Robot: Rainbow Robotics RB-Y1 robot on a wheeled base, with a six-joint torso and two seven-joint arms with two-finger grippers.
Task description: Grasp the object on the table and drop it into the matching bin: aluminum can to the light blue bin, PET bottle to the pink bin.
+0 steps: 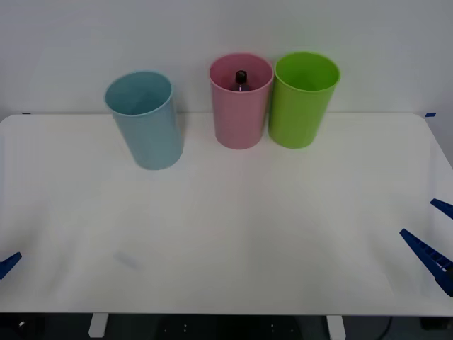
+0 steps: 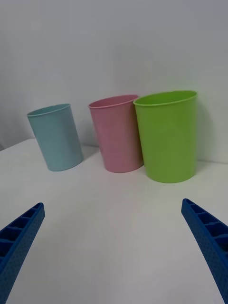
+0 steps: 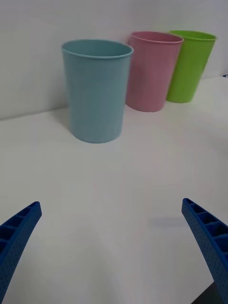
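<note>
The PET bottle (image 1: 241,79) stands inside the pink bin (image 1: 241,113), with just its black cap and clear shoulder showing below the rim. To the pink bin's left on the white table (image 1: 226,234) stands the light blue bin (image 1: 145,124). My right gripper (image 1: 437,237) is open at the table's right front edge, holding nothing. At the left front corner my left gripper (image 1: 7,265) is open too, a blue fingertip showing. Both wrist views face the bins: pink bin (image 2: 118,135), light blue bin (image 2: 56,137), pink bin (image 3: 152,71), light blue bin (image 3: 96,90).
A lime green bin (image 1: 303,103) stands right beside the pink one at the back, also in the wrist views (image 2: 168,135) (image 3: 190,64). A white wall rises behind the bins. A faint grey smudge (image 1: 126,260) marks the table's front left.
</note>
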